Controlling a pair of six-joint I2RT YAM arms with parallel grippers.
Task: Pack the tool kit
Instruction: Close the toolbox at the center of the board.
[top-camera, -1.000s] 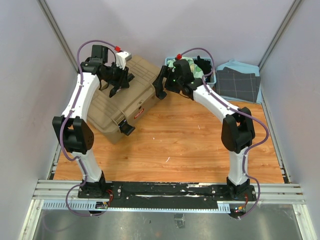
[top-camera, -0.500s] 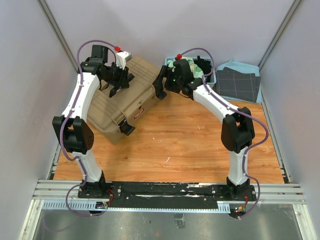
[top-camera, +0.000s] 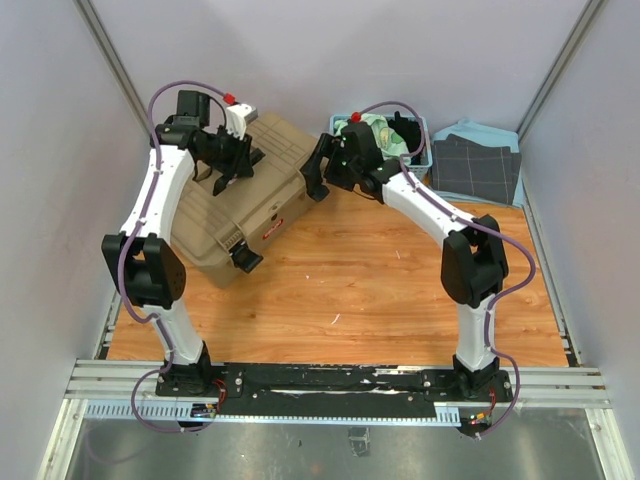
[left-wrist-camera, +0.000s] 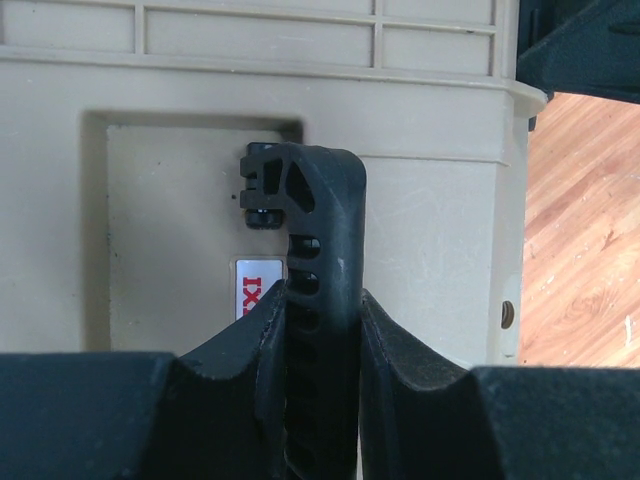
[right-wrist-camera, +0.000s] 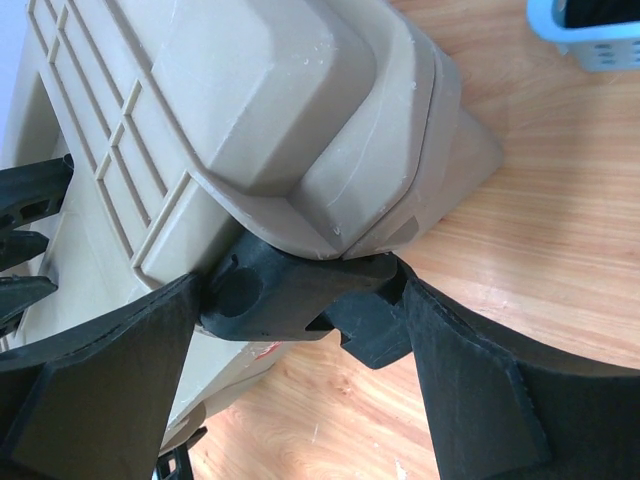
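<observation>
The tan toolbox (top-camera: 265, 195) of the tool kit lies on the left of the wooden table with its lid down. My left gripper (top-camera: 235, 160) is over its top, shut on the black carrying handle (left-wrist-camera: 325, 230). In the left wrist view both fingers (left-wrist-camera: 250, 340) press that handle's sides, with my left gripper (left-wrist-camera: 322, 300) above the tan lid (left-wrist-camera: 430, 200) and its red label (left-wrist-camera: 250, 290). At the box's right end, my right gripper (top-camera: 318, 180) stands wide. Seen from the right wrist, my right gripper (right-wrist-camera: 300, 300) has both fingers against the black end latch (right-wrist-camera: 290, 295) under the toolbox's (right-wrist-camera: 250, 100) corner.
A blue basket (top-camera: 420, 160) of cloths stands just behind the right gripper, its corner (right-wrist-camera: 590, 30) also showing in the right wrist view. A folded dark cloth (top-camera: 478, 165) lies at the back right. A black front latch (top-camera: 245, 258) hangs off the box's near side.
The left arm has drawn back and leftward with the handle, and the toolbox has shifted slightly left with it. The right gripper has followed, staying on the end latch.
</observation>
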